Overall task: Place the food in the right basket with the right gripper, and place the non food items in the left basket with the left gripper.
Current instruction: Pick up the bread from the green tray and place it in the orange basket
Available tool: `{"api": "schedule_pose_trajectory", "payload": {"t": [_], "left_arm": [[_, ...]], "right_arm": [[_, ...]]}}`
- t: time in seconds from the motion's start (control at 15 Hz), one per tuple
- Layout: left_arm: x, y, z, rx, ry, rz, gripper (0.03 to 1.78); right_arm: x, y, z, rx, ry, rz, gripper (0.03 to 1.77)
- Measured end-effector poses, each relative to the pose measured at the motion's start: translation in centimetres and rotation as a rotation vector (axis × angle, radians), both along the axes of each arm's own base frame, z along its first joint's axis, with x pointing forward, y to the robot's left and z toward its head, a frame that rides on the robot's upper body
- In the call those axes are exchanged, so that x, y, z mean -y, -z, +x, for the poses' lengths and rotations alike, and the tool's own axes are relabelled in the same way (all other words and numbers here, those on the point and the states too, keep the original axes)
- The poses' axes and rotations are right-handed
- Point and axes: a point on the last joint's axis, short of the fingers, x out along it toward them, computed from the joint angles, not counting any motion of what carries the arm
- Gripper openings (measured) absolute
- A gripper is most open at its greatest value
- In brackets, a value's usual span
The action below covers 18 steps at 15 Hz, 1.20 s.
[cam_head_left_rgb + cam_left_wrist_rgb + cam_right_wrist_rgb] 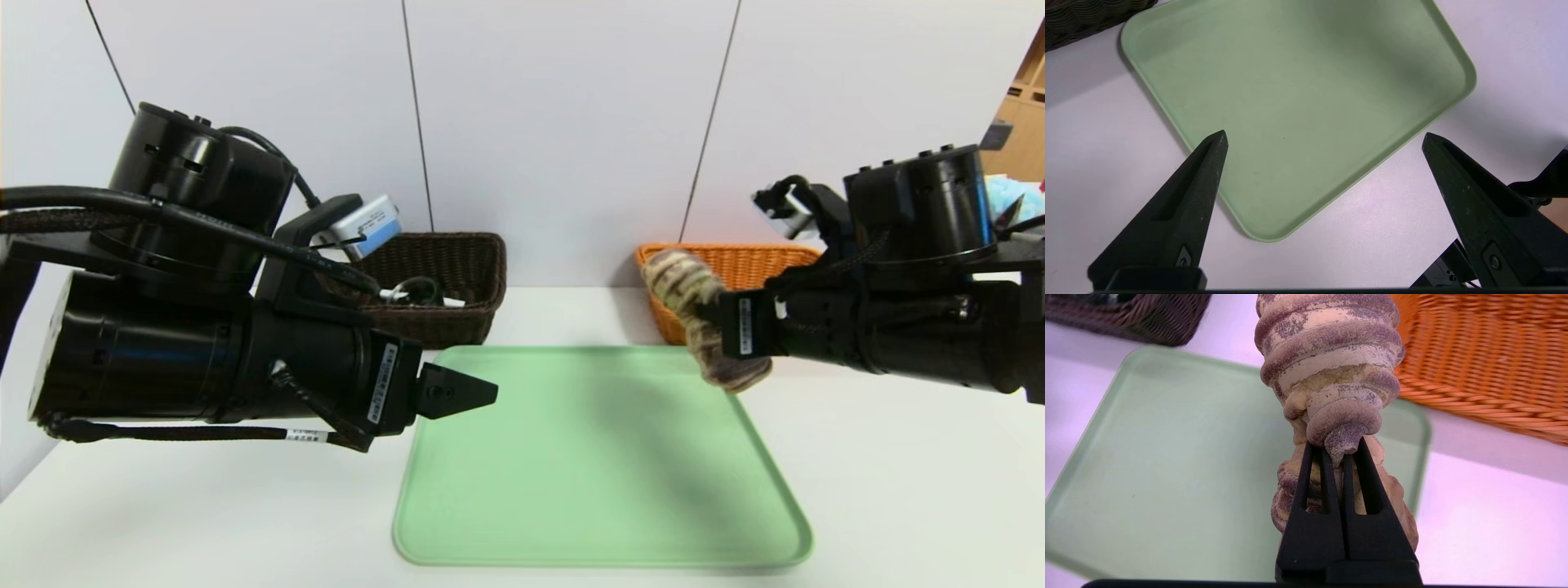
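Right gripper [1345, 451] grips the food [1331, 363] — beside right basket [1486, 359].

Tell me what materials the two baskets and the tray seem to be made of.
Right basket: woven wicker, orange, strands showing. Left basket: same weave, dark brown. Tray: probably moulded plastic, pale green, smooth matte, rounded rim.

The black right gripper [718, 322] holds the tan, purple-striped ridged roll [694, 314] above the green plastic tray's [604, 523] far right corner, just before the orange wicker basket [755, 261]. The black left gripper [473, 392] hangs over the tray's left edge (dark brown wicker basket [465, 278] behind it).
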Motion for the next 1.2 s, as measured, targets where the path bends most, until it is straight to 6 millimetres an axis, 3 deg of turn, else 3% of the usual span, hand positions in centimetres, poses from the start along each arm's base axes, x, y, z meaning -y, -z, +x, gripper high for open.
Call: {"api": "schedule_pose_trajectory", "payload": {"t": [0.27,0.53,1.2], "left_arm": [[-0.2,0.2,-0.2,-0.005,-0.001,0.002,1.69],[-0.3,0.4,-0.4,-0.009,-0.001,0.005,1.69],[-0.5,0.6,-0.4,-0.016,-0.012,0.009,1.69]], "right_arm": [[4.0,-1.0,0.7,0.044,0.104,-0.018,0.06],[6.5,-1.1,1.2,0.085,0.075,-0.169,0.06],[8.4,-1.9,2.8,0.228,-0.176,-0.673,0.06]]}}
